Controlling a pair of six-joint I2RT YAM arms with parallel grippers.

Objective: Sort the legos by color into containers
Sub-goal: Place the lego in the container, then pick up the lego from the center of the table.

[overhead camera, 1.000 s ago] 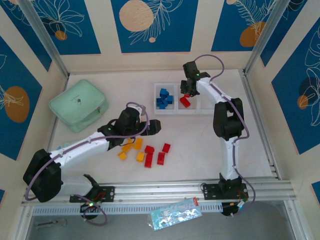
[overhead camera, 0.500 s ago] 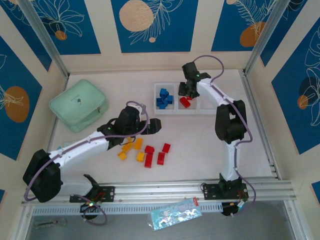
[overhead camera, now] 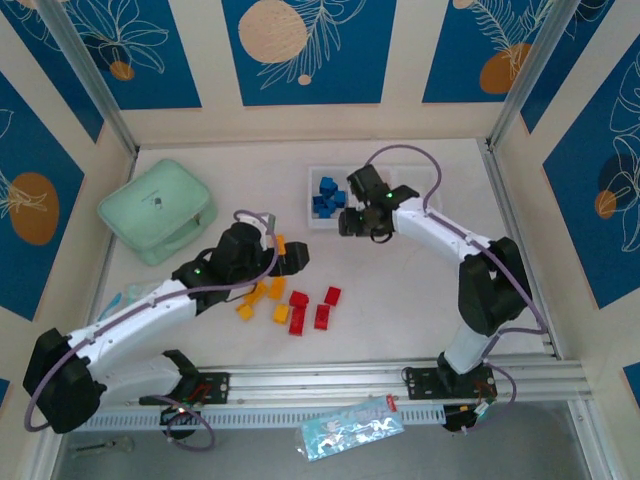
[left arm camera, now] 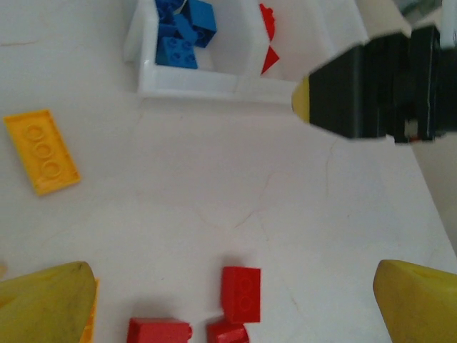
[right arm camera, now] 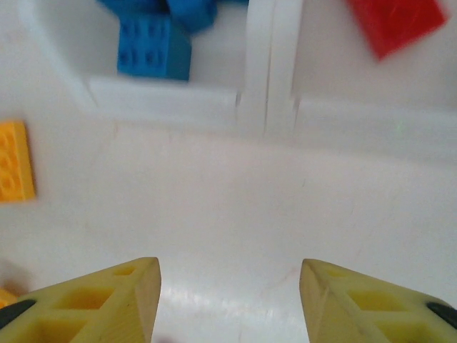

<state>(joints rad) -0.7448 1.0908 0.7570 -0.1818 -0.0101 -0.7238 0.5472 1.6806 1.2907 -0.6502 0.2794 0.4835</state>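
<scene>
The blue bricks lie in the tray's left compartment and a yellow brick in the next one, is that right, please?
No: the next compartment holds a red brick, not yellow, as the right wrist view shows. The blue bricks are in the left one.

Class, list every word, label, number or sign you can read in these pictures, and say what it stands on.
Nothing here can be read.
Mint green rounded zip case: small dark mark, too small to read.
Pale blue printed packet at the near edge: print too small to read.
</scene>
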